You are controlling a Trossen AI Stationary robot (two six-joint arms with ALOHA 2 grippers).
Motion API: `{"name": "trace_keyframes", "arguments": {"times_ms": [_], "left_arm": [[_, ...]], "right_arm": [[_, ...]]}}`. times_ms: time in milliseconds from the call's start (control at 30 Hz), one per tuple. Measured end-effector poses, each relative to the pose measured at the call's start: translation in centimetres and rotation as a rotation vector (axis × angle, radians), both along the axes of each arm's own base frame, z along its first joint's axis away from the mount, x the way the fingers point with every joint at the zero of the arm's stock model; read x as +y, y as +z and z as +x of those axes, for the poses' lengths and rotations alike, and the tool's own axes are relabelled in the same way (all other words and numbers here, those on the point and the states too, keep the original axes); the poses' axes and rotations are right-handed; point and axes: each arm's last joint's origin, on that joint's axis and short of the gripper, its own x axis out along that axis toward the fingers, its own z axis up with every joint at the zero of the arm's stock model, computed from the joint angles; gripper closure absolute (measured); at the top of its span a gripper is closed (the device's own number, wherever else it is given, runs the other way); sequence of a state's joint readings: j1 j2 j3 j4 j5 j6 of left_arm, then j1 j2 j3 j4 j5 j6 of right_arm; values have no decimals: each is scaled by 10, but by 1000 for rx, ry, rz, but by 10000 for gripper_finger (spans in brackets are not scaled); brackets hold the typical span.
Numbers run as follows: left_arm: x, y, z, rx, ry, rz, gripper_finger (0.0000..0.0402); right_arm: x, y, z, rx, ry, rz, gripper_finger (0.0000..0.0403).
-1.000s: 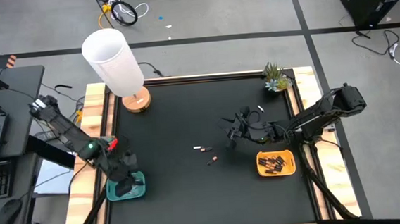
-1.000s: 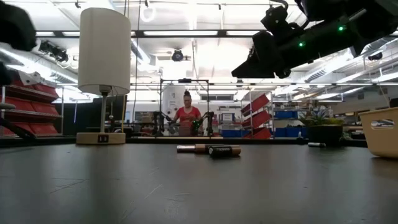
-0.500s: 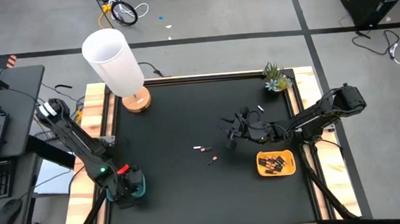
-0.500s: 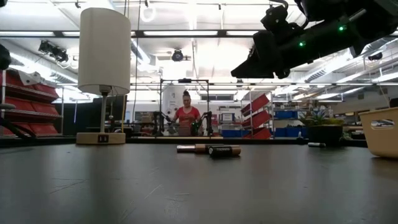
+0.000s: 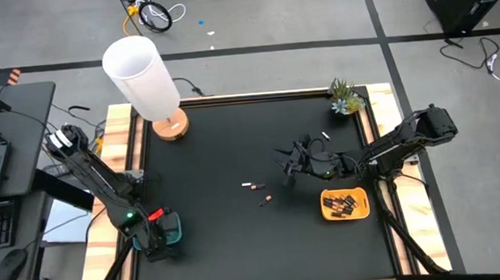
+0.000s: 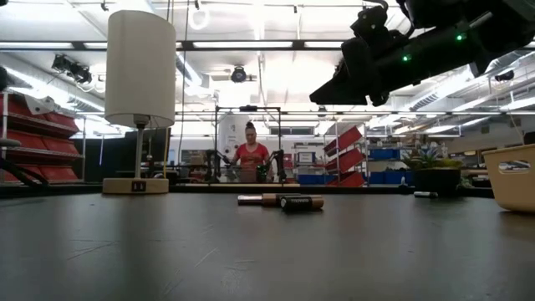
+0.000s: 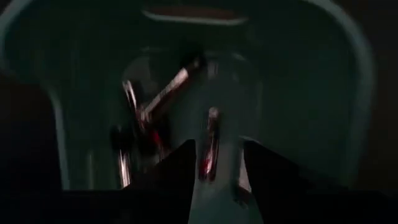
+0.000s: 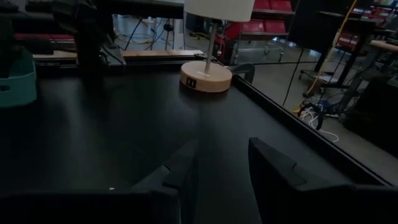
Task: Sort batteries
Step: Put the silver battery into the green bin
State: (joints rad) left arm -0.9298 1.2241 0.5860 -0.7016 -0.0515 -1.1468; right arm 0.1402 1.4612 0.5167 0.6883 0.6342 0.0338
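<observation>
Several batteries lie inside the teal tray. My left gripper hangs right over that tray, its fingers spread, and one battery lies in the tray below the gap between them. Two more batteries rest mid-table, with another close by; the low view shows them as a pale battery and a dark one. My right gripper hovers open and empty to their right, above the table. The orange tray holds several dark batteries.
A white lamp stands at the back left, its wooden base on the table. A small plant sits in the back right corner. A small pale item lies behind the right gripper. A person stands far off in the room.
The left arm swung towards the table's front, down over the teal tray, and its fingers have just spread apart. The right arm has hardly moved.
</observation>
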Motion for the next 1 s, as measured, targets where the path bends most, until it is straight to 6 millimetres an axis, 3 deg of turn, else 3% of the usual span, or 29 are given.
{"name": "trace_keyframes", "arguments": {"times_ms": [367,567,733,1000], "left_arm": [[2,63,3,119,50,121,245],[5,92,24,-144,68,215,245],[16,83,56,-298,74,286,251],[47,58,113,-537,115,606,270]], "right_arm": [[0,1,0,-7,1,1,277],[0,1,0,-9,1,2,277],[0,1,0,-24,6,21,277],[1,4,1,-53,26,34,277]]}}
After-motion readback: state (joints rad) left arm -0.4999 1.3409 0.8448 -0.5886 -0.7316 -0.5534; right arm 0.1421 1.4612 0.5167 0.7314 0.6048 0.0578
